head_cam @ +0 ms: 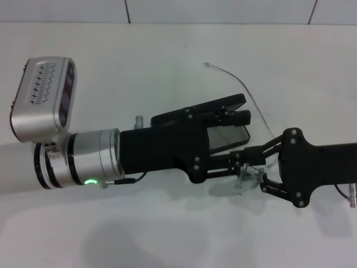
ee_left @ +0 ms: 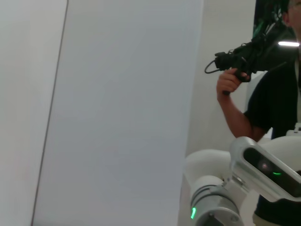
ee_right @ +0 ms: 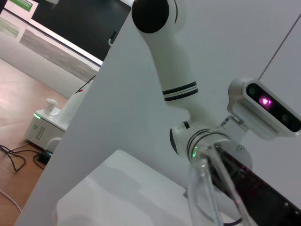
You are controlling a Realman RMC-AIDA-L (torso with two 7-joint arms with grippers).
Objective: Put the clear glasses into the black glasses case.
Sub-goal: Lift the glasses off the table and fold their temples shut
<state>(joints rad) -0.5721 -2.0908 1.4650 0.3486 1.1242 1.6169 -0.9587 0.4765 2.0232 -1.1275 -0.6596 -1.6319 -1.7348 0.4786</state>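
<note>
The left gripper (head_cam: 237, 111) is part open above the black glasses case (head_cam: 226, 135) on the white table (head_cam: 167, 61), its grey lining facing up; the right gripper (head_cam: 248, 170) is pinching the clear glasses (head_cam: 252, 177) right at the case's near edge, one thin temple arm (head_cam: 234, 78) arcing away over the table behind; both grippers are nearly touching, nose to nose.

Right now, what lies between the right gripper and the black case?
In the head view, the clear glasses, a temple curving past the black glasses case toward the right gripper.
</note>
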